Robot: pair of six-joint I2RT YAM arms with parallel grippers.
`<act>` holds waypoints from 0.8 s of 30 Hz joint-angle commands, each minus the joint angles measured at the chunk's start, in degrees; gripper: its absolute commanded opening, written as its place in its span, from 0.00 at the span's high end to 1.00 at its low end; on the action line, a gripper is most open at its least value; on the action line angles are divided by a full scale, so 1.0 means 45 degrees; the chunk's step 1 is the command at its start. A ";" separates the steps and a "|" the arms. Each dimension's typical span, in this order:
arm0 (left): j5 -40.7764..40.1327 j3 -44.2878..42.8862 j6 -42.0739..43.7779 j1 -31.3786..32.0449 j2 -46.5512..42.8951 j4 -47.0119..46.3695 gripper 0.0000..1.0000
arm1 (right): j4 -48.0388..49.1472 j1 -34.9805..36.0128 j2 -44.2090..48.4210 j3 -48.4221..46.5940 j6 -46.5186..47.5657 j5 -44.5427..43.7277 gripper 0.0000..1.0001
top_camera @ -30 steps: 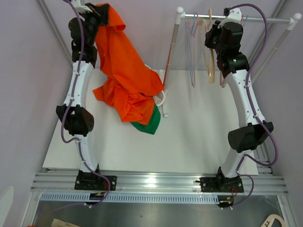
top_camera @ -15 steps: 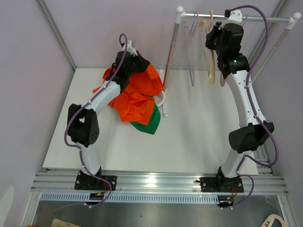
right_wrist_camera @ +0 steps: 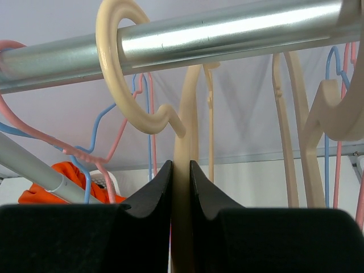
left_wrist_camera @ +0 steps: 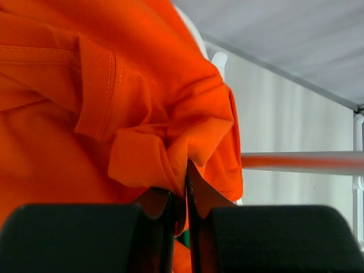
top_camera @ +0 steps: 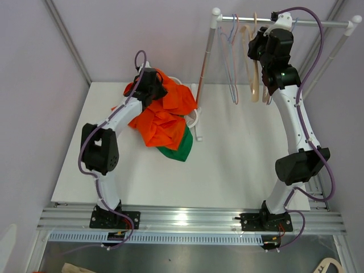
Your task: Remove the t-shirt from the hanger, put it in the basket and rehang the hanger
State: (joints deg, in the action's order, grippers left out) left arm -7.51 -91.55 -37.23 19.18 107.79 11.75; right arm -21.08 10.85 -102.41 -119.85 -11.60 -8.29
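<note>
Top external view: the orange t-shirt (top_camera: 165, 114) is off the rack and lies as a crumpled heap on the white table (top_camera: 244, 159), in the part toward 11 o'clock. The long axis of the heap goes slantwise, from 11 o'clock down to 5 o'clock; I cannot tell which end is the collar. The cloth is soft and matt, full of deep folds, and in the left wrist view a sewn hem with a double stitch line shows. At the 5 o'clock end a green cloth (top_camera: 177, 149) comes out from under it, flat with a rounded edge. A white curved plastic piece (top_camera: 196, 120) lies just beside the heap at 3 o'clock. The left gripper (left_wrist_camera: 185, 170) sits on the 11 o'clock end of the heap; its black jaws are nearly together, only a thin slit, and a fold of orange cloth is pinched in this slit. At 1 o'clock stands the rack with a shiny round metal rail (right_wrist_camera: 227, 34). The right gripper (right_wrist_camera: 181, 165) is up at this rail, and its jaws clamp narrowly on the neck of a cream hanger (right_wrist_camera: 185, 114), which is smooth plastic, hangs straight down, and hooks over the rail with a thick round hook. Thin pink and blue wire hangers (top_camera: 230, 62) hang near it, toward 9 o'clock.
</note>
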 commanded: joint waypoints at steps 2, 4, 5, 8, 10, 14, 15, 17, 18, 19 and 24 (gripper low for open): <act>0.2208 -0.1277 -0.0923 -0.0743 0.1787 0.1316 0.86 | 0.0329 -0.0068 0.0531 0.0110 -0.0060 0.0104 1.00; 0.3812 -0.1141 -0.1450 -0.1019 0.2120 0.1024 0.87 | 0.0290 -0.0068 0.0570 0.0188 -0.0099 0.0144 1.00; 0.4088 -0.1102 -0.1491 -0.1136 0.2276 0.0829 0.87 | 0.0290 -0.0087 0.0590 0.0227 -0.0099 0.0163 1.00; 0.4208 -0.1121 -0.1433 -0.1157 0.2142 0.0788 0.86 | 0.0426 -0.0087 0.0726 0.0403 -0.0060 0.0144 1.00; 0.4130 -0.1121 -0.1375 -0.1157 0.2005 0.0807 0.82 | 0.0446 -0.0087 0.0746 0.0403 -0.0021 0.0144 1.00; 0.4247 -0.1102 -0.1160 -0.1157 0.1576 0.0671 0.42 | 0.0505 -0.0087 0.0707 0.0365 -0.0060 0.0046 1.00; 0.4247 -0.1043 -0.1140 -0.1157 0.1265 0.0593 0.30 | 0.0505 -0.0068 0.0707 0.0326 -0.0060 0.0085 1.00; 0.4130 -0.0751 -0.0985 -0.1157 0.0912 0.0184 0.16 | 0.0505 -0.0068 0.0687 0.0306 -0.0080 0.0085 1.00; 0.4071 -0.0595 -0.0926 -0.1157 0.0524 -0.0011 0.05 | 0.0505 -0.0068 0.0707 0.0286 -0.0099 0.0085 1.00; 0.4071 -0.0555 -0.0751 -0.1157 0.0327 -0.0322 0.02 | 0.0505 -0.0068 0.0707 0.0267 -0.0080 0.0105 1.00; 0.3642 -0.0691 0.0128 -0.1079 -0.0923 -0.0696 0.01 | 0.0427 -0.0068 0.0668 0.0052 -0.0060 0.0125 0.93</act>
State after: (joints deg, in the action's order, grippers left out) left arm 10.13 -94.04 -39.97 14.13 110.56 13.34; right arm -20.45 10.74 -101.43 -118.30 -11.94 -8.05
